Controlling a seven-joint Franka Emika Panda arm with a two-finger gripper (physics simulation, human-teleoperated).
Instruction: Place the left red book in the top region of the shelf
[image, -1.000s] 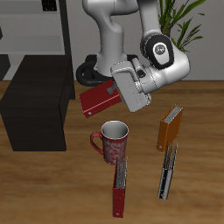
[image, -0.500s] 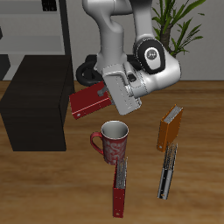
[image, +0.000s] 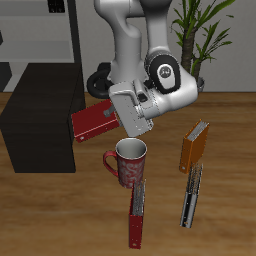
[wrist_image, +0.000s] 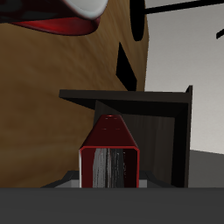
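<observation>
Now we begin at the shelf (image: 40, 115), the low black cabinet, its top bare. Over the last second the left red book (image: 93, 122) has travelled toward it and sits slightly lower, its leading corner just reaching the cabinet's edge, clear of the table. Next comes our gripper (image: 115, 115), clamped on the book's other end. We judge the carry nearly over; what remains is sliding it into the shelf's open side. Below stands the mug (image: 127, 161), untouched.

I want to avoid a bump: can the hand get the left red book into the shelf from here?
Probably yes: the hand holds the left red book beside the shelf, nothing between, though it looks low.
</observation>
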